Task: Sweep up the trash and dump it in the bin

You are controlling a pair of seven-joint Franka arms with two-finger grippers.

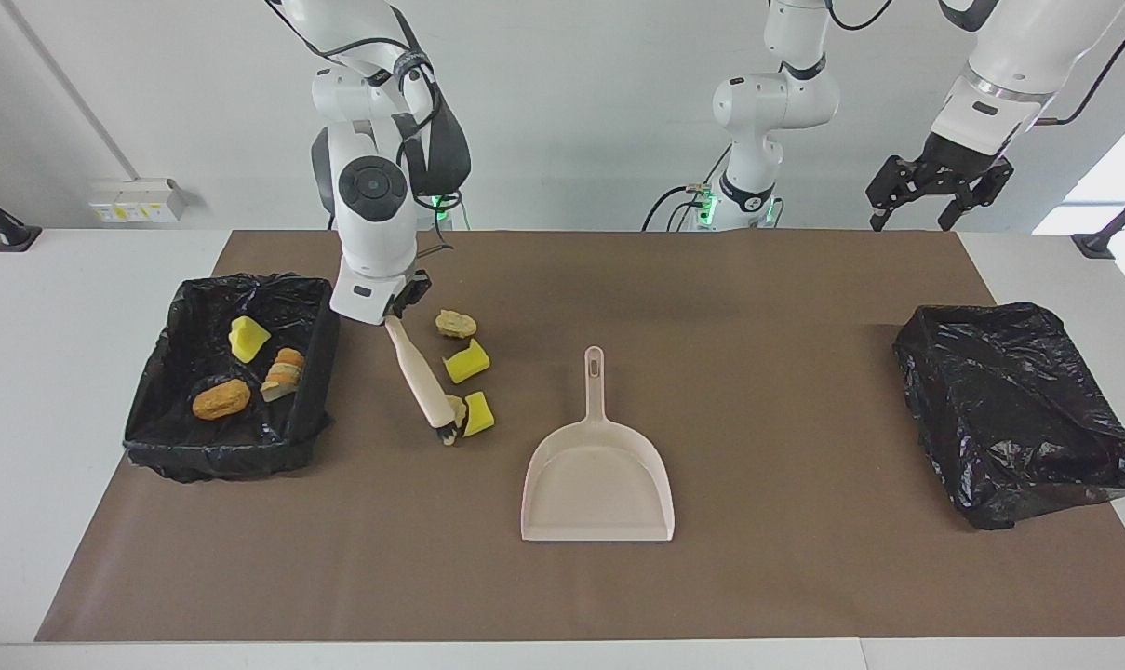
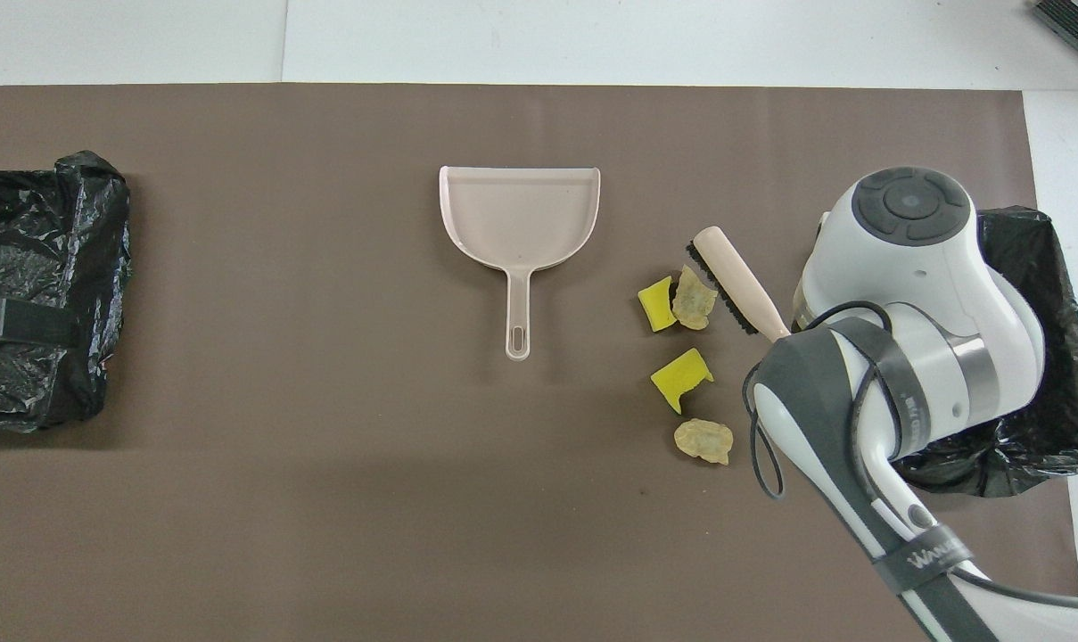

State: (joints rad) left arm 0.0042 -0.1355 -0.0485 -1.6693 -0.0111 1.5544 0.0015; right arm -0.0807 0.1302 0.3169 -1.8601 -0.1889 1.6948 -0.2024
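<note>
Facing view first: my right claw (image 1: 396,312) is clamping shut on the handle of the brush (image 1: 420,379), hanging low over the brown mat (image 1: 757,279) beside the lined bin (image 1: 157,447) at the right arm's end of the bench (image 1: 78,307). The brush is slanting down from my claw, away from the robots, and its dark bristles are lifted off the mat, clear of a tan lump (image 2: 695,299), which is touching a yellow sponge chunk (image 1: 477,413). From overhead, that pair is sitting just beside the pink dustpan (image 2: 521,218), a little toward the right arm's end. A second yellow chunk (image 1: 466,361) is lying nearer to the robots, and another tan lump (image 1: 456,324) nearer still, just beside my claw. Inside the bin three more scraps are resting: a yellow chunk (image 1: 247,338), a sliced bread piece (image 1: 284,370) and an orange-brown lump (image 1: 220,398). My left claw (image 1: 925,209) is waiting high over the left arm's end of the bench, fingers spread wide and holding nothing, with a second black-lined bin (image 1: 1018,409) lying below it on the mat.
</note>
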